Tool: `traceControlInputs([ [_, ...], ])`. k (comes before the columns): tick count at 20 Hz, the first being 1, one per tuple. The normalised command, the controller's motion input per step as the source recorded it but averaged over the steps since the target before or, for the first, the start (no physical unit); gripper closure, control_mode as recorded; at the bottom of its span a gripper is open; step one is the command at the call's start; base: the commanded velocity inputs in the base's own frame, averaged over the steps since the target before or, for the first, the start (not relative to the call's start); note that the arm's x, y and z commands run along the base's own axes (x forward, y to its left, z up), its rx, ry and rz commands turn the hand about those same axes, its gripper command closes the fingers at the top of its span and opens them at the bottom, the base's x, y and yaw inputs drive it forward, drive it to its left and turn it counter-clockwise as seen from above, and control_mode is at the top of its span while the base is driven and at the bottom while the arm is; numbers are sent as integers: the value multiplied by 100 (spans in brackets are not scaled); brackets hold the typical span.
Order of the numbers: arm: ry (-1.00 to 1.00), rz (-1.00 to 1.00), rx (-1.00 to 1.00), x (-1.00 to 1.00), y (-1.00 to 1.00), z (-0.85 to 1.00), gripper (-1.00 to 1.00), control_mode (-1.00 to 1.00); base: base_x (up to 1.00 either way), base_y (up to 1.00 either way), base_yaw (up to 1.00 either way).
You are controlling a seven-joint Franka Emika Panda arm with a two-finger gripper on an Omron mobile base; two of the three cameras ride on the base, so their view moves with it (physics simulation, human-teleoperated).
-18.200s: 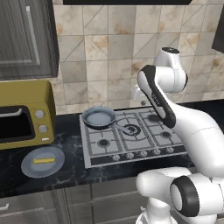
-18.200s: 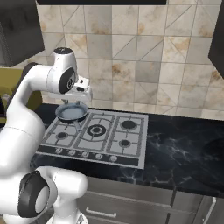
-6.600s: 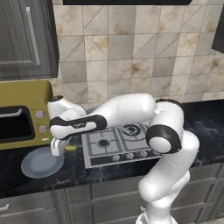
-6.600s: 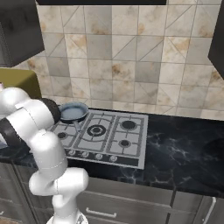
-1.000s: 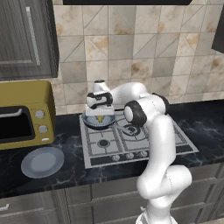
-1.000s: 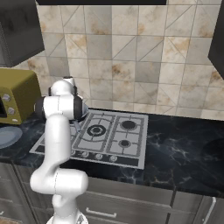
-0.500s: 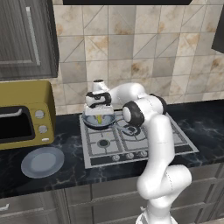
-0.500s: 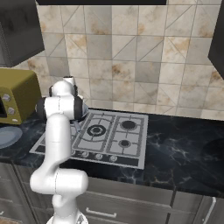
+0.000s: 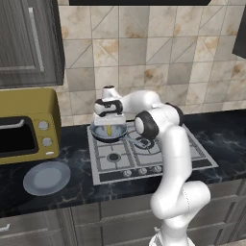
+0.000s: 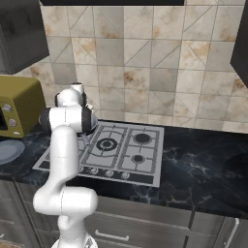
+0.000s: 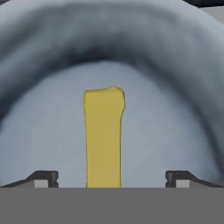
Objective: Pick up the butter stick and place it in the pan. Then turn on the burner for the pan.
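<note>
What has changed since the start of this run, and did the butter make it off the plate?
The butter stick went from the plate to inside the pan, carried by the gripper, which now hangs over the pan. In the hand view its fingertips stand wide of the stick, so it looks let go. Pan, plate and microwave stayed put; the plate is bare.

wall – beige tiles; counter – black marble; cabinet – dark
</note>
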Motion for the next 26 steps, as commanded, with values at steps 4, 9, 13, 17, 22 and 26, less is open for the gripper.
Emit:
traceControlInputs([
  [4,0,0,0,-19,-20,33,-100,-100,0,0,0],
  [9,0,0,0,-48,-28,24,-100,-100,0,0,0],
  [13,0,0,0,-62,-31,21,-100,-100,0,0,0],
  [17,0,0,0,-70,-28,26,-100,-100,0,0,0],
  [22,0,0,1,-76,-25,23,-100,-100,0,0,0],
  [26,0,0,0,-76,-25,16,-100,-100,0,0,0],
])
